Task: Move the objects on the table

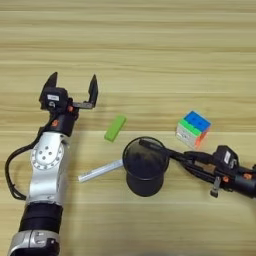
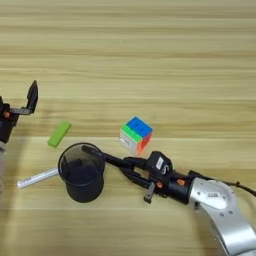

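My right gripper [image 2: 107,161] has its fingers pinched on a slim black pen [image 2: 95,151], tip over the rim of the black mesh pen cup [image 2: 80,172], which stands upright near the front middle of the light wooden tabletop [image 1: 150,45]. To do this step well I'd judge the pen needs tipping steeper and centring over the opening before letting go, else it may catch the rim or tip the cup. The pen's long axis runs nearly level, pointing left and slightly away from me.

My left gripper [image 1: 72,85] hovers at the left, fingers wide apart and empty. A small green rectangular block [image 1: 115,127] lies between it and the cup, angled diagonally. A silver-white marker pen [image 1: 100,171] lies just left of the cup, pointing at it. A multicoloured puzzle cube [image 1: 193,128] sits right of the cup.
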